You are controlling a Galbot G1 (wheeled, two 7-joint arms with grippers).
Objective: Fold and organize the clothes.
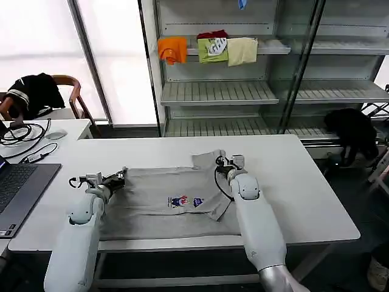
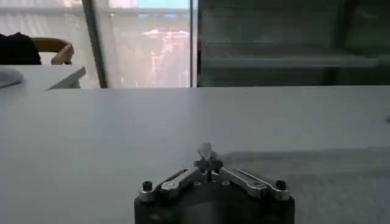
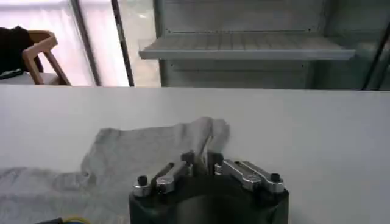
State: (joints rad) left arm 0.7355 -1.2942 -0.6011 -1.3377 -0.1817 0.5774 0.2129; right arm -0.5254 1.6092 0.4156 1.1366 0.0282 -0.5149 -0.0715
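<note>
A light grey shirt [image 1: 173, 204] lies spread on the white table [image 1: 304, 182], its small multicoloured print [image 1: 185, 201] facing up near the middle of the cloth. The shirt sits toward the near edge of the table, between the two arms.

The left gripper [image 1: 119, 178] is at the shirt's left far corner. In the left wrist view its fingers [image 2: 206, 162] are closed together on a small pinch of grey fabric, so it is clenched on the shirt [image 2: 317, 176]. The right gripper [image 1: 226, 162] is at the shirt's right far corner, where the sleeve is bunched and raised off the table. In the right wrist view its fingers [image 3: 187, 159] are drawn together on a lifted fold of the shirt [image 3: 152, 146], grasping it.

Behind the table stands a metal shelf unit [image 1: 219, 91]. On its upper shelf lie an orange garment [image 1: 172, 48], a green and red printed one [image 1: 213, 47] and a pale yellow one [image 1: 242, 50], side by side. The lower shelves are empty.

To the table's left stands a second desk with a laptop [image 1: 18, 188].
</note>
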